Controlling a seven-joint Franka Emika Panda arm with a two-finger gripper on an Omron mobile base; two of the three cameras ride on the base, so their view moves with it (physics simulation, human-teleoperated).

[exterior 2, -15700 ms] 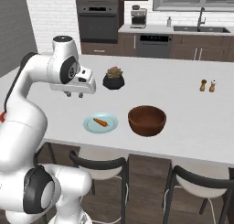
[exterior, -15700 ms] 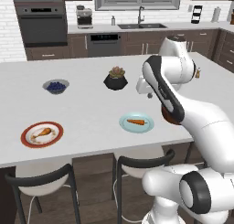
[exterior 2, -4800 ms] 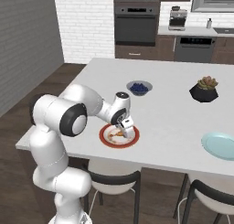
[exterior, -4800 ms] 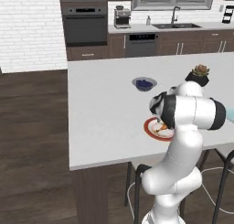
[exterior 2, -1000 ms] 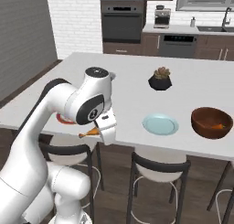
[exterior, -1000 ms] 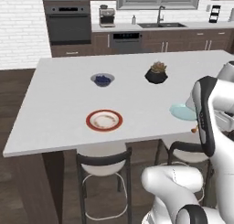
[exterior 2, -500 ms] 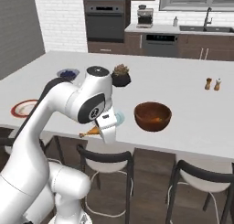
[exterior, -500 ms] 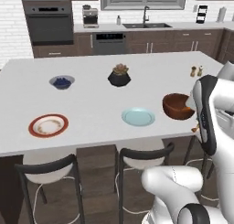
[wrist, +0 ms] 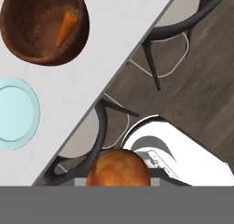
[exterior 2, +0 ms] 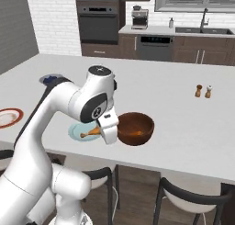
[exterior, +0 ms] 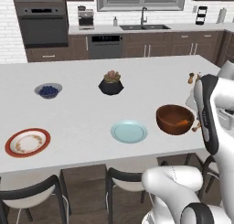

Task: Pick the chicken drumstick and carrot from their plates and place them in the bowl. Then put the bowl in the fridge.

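Observation:
My gripper [exterior 2: 99, 130] is shut on the golden-brown chicken drumstick [exterior 2: 90, 132], held at the island's front edge just left of the reddish-brown bowl [exterior 2: 134, 126]. In the hand view the drumstick [wrist: 118, 167] is close at the bottom and hides the fingertips. The orange carrot [wrist: 66, 27] lies inside the bowl [wrist: 27, 40]. The pale blue plate [exterior: 129, 131] sits bare beside the bowl [exterior: 175, 119]. The red-rimmed plate [exterior: 28, 142] lies bare at the far left. The fridge is out of view.
A black plant pot [exterior: 111, 82] and a small grey bowl of blueberries [exterior: 48, 90] stand further back on the island. Salt and pepper shakers [exterior 2: 203, 91] are at the right. Dark stools [exterior: 123, 179] line the island's front edge, below the gripper.
The whole scene has slid left as the base drove right along the island. The bowl is now beside the gripper, which still holds the drumstick.

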